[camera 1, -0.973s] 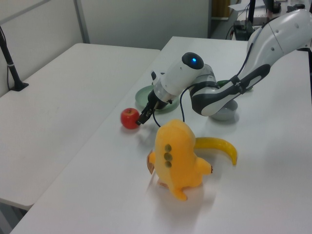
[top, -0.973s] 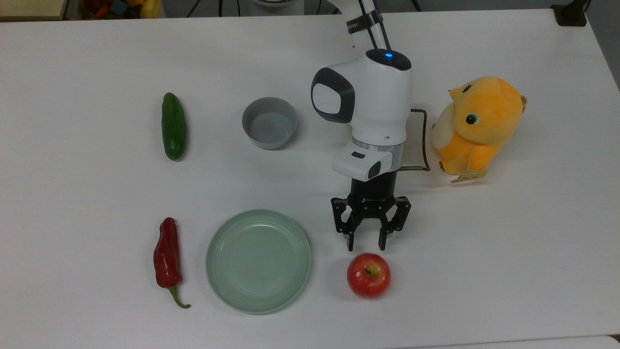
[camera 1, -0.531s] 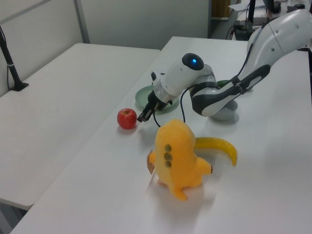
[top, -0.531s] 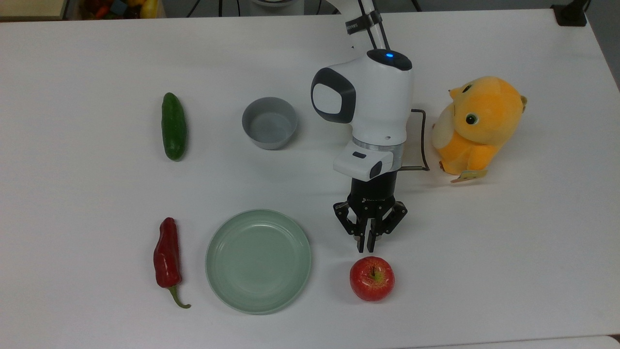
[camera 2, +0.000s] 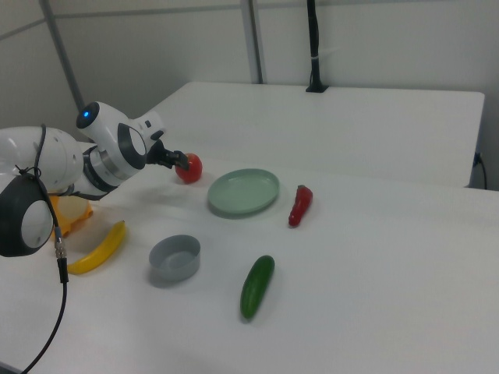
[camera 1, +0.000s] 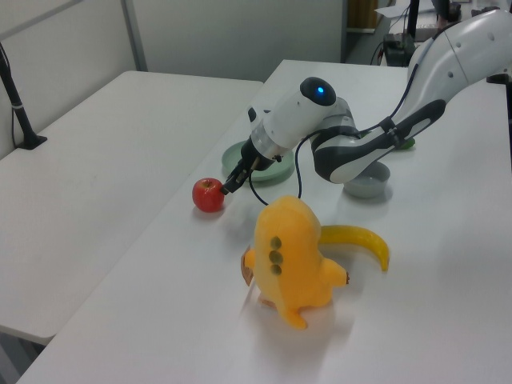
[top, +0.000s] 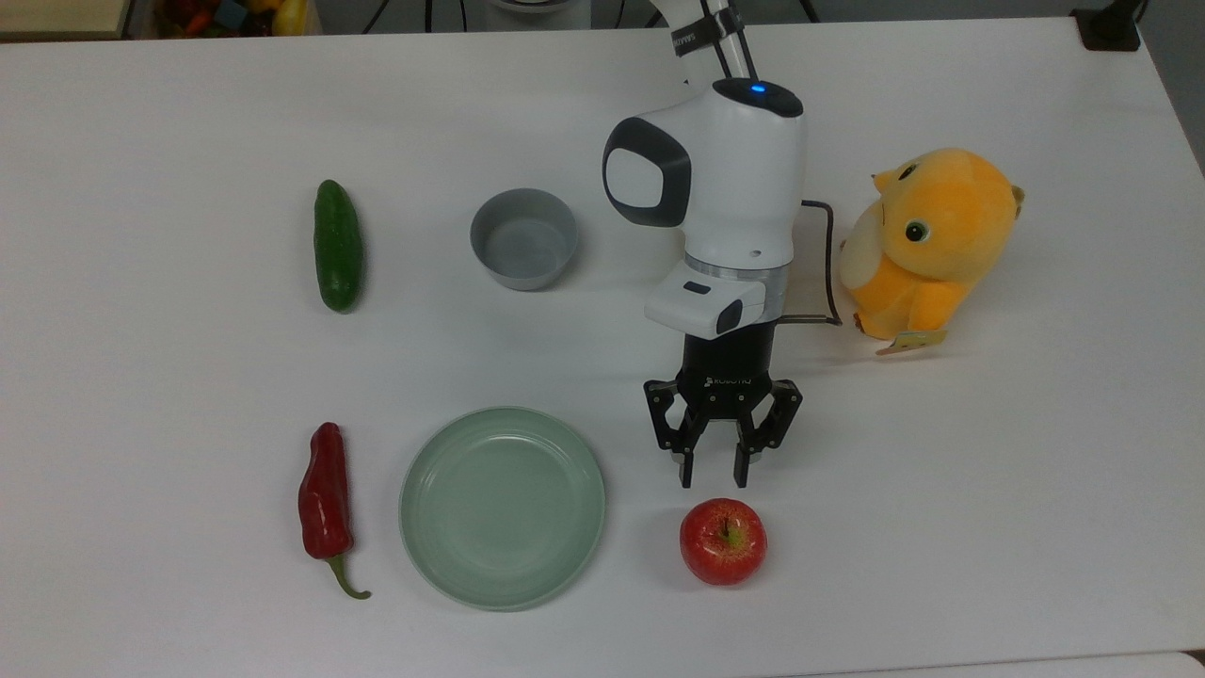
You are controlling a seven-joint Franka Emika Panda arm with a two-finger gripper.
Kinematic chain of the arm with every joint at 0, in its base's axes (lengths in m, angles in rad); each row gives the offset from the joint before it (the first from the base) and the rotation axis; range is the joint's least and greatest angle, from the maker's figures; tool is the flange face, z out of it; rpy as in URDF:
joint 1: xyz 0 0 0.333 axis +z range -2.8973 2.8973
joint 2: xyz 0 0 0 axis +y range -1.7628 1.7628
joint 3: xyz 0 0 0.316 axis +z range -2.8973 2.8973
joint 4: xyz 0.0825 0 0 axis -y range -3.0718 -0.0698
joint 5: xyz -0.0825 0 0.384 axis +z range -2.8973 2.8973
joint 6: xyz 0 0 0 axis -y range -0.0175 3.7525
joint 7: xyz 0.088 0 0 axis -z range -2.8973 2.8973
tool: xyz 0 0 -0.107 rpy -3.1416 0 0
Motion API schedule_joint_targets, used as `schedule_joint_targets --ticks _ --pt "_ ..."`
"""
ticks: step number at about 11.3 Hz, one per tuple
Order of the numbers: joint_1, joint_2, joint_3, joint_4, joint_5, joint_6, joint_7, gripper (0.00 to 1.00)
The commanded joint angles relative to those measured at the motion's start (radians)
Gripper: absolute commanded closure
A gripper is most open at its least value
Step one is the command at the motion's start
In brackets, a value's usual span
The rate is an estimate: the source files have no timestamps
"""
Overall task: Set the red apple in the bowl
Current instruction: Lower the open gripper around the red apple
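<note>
**Premises: white tables, grey partitions, even lighting**

The work surface is a white table (top: pixel 141 424), matt and unmarked, lit evenly with only soft shadows. In the left view a second white table (camera 1: pixel 96 144) stands alongside it, separated by a narrow gap. A black post on a flat base (camera 1: pixel 20 112) is mounted on that second table near the left view's left edge; the same post (camera 2: pixel 313 47) appears at the back in the right view. Pale grey partition panels (camera 2: pixel 374 39) with grey upright frames (camera 2: pixel 254 39) close off the area behind the tables. At the top edge of the top view, dark flooring and a container of mixed coloured items (top: pixel 226 14) sit beyond the table.
</note>
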State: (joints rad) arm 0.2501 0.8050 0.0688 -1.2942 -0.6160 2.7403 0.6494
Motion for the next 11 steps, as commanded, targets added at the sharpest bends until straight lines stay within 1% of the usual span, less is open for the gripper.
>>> schedule_joint_targets --ticks 1,3,4,7,8,10,11 --pt "0.003 -0.017 -0.004 -0.011 0.005 0.028 0.024 0.00" --pt "0.009 0.031 -0.007 0.065 0.001 0.032 0.024 0.00" --pt "0.011 0.051 -0.009 0.088 -0.002 0.035 0.024 0.00" --pt "0.012 0.153 -0.030 0.209 -0.005 0.070 0.024 0.00" --pt "0.014 0.186 -0.044 0.228 -0.005 0.093 0.024 0.00" --pt "0.014 0.226 -0.049 0.252 -0.005 0.131 0.026 0.00" --pt "0.014 0.250 -0.050 0.280 -0.005 0.154 0.026 0.00"
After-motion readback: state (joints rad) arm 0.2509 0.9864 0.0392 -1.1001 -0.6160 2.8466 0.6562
